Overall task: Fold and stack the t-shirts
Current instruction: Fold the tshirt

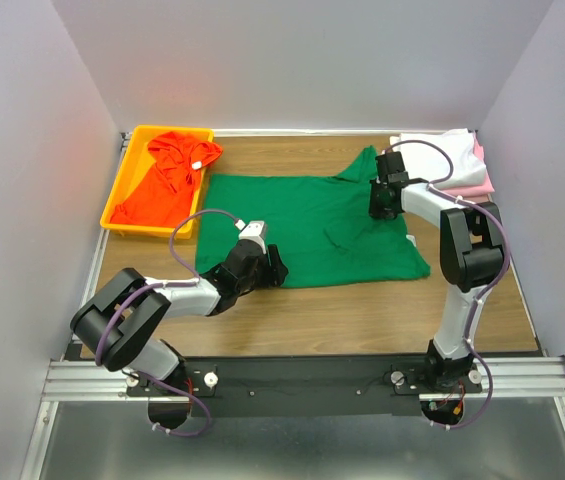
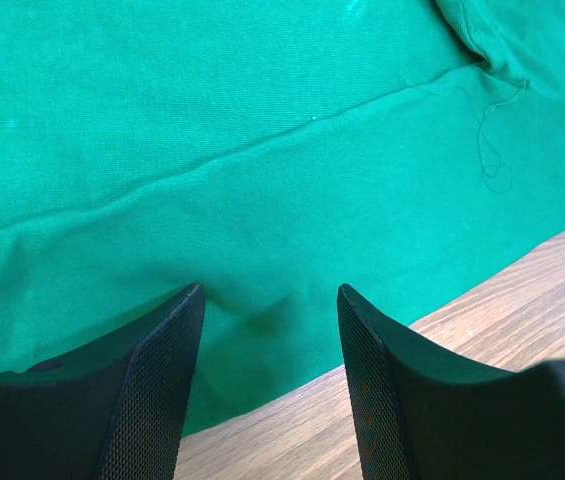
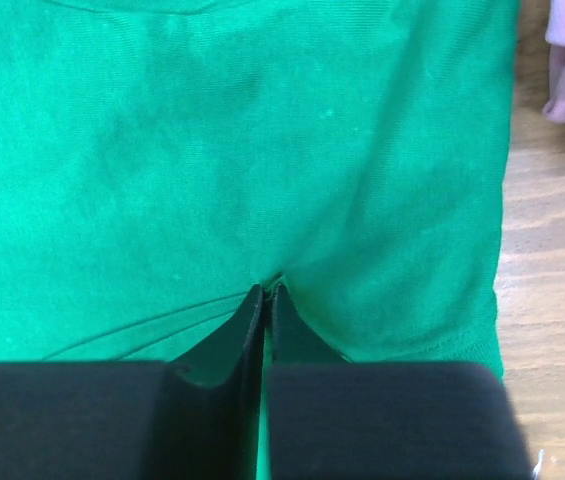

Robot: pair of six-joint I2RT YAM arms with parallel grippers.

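The dark green t-shirt (image 1: 312, 225) lies spread flat at the middle of the table (image 1: 362, 310), between my two arms. My right gripper (image 3: 267, 288) sits at the shirt's far right side, near a sleeve, with its jaws pressed almost together on a small pinch of green cloth. Creases run out from the tips, so I judge the cloth gripped. My left gripper (image 2: 270, 290) sits at the near left hem with its jaws spread, one finger on each side of a low ridge of cloth just inside the edge; it holds nothing. The orange-red t-shirt (image 1: 167, 175) lies crumpled in the yellow tray (image 1: 120, 195) at the far left. The white t-shirt (image 1: 432, 150) and the pink t-shirt (image 1: 474, 182) lie together at the far right corner. The step in hand, as I judge it, is taking hold of the green shirt for its first fold. The next move calls for closing the left jaws on the hem, then lifting both holds evenly and carrying them across without dragging the cloth beneath.
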